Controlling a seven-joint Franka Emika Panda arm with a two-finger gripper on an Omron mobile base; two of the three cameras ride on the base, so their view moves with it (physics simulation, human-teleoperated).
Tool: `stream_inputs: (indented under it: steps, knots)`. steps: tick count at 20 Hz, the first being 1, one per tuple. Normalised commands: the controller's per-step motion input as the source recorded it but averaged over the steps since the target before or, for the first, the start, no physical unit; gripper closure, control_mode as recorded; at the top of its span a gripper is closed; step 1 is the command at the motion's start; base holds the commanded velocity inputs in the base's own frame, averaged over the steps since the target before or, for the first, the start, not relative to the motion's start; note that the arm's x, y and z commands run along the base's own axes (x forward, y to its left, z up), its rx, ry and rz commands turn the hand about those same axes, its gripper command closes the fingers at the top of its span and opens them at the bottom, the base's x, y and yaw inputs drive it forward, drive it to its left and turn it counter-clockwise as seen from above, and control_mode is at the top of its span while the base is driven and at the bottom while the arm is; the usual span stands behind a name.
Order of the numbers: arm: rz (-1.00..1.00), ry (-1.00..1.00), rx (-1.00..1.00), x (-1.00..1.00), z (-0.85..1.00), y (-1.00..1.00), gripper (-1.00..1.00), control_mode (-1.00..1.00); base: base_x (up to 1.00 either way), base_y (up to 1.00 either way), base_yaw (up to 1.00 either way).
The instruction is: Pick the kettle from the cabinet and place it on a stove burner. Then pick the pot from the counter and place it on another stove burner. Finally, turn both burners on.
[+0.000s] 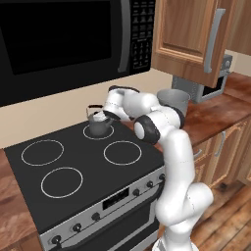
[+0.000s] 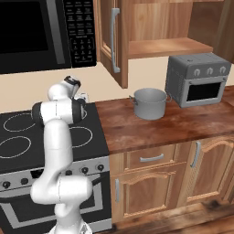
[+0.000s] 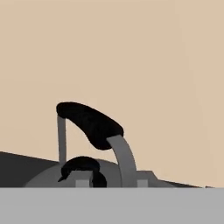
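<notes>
Kettle on rear burner, pot waiting

Cooktop (image 1: 83,181): black glass, four white rings. Cabinet (image 2: 160,32): door open, shelf bare. Table (image 2: 183,123): carries the pot (image 2: 150,103), nothing visible inside, well apart to the arm's right. Kettle (image 1: 98,123): upright inside the rear right burner (image 1: 111,132), handle arching above lid knob. Gripper (image 1: 104,114): beside the kettle at lid height, touching or just clear; whether the jaws are parted cannot be told.

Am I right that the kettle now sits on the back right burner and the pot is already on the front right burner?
Half right. The kettle does sit on the back right burner, but the pot is not on the stove: the right base view shows it on the counter, beside the toaster oven.
</notes>
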Motion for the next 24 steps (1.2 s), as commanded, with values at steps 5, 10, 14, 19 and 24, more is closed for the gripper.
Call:
stream_inputs:
  steps: [5,10,14,19,24]
  knots:
    - [0.0,0.01,0.0,0.01,-0.05,0.05,-1.0,-1.0,0.0,0.0,0.0]
    - [0.01,0.0,0.01,-0.02,0.0,-0.02,-1.0,-1.0,0.0,0.0,0.0]
    - [0.0,0.0,0.02,-0.16,0.0,-0.05,-1.0,-1.0,0.0,0.0,0.0]
    - [0.0,-0.01,0.02,-0.17,0.0,-0.08,-1.0,-1.0,0.0,0.0,0.0]
    - [0.0,-0.02,0.01,-0.2,0.0,-0.11,-1.0,-1.0,0.0,0.0,0.0]
